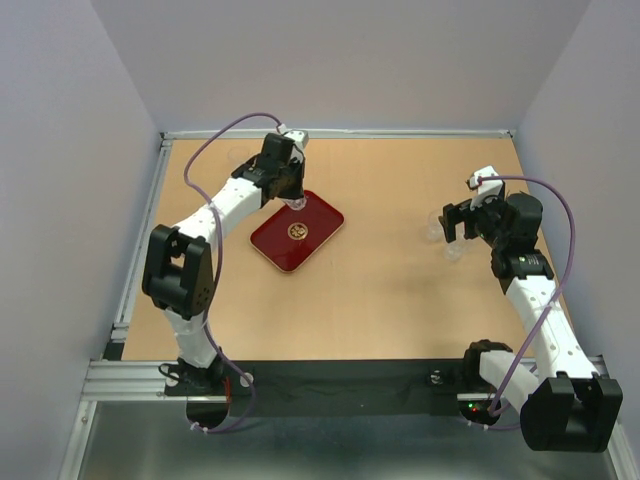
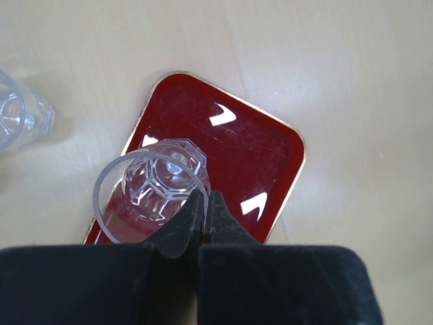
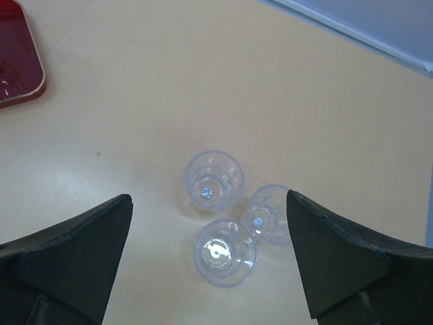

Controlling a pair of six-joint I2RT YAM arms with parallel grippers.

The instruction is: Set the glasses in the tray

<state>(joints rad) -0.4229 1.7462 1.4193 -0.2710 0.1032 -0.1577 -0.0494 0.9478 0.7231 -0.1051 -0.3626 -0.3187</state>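
Wooden table (image 1: pixel 400 300), grey walls. Left gripper (image 2: pixel 203 203) is clamped on the rim wall of one glass (image 2: pixel 159 183), held upright over the tray (image 2: pixel 257 149); base contact cannot be confirmed. Right gripper (image 3: pixel 210 201) hangs spread wide above three glasses (image 3: pixel 225 252) on the table. Treat each as light, rigid, slick and breakable (pinch the rim, one finger inside). Another glass (image 2: pixel 17 118) is cut off; a sixth is not visible.

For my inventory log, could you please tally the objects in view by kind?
Glasses: 5 in view, one glass held by the left gripper above the tray, one on the table beside it, three clustered farther off.
Tray: 1
Total: 6
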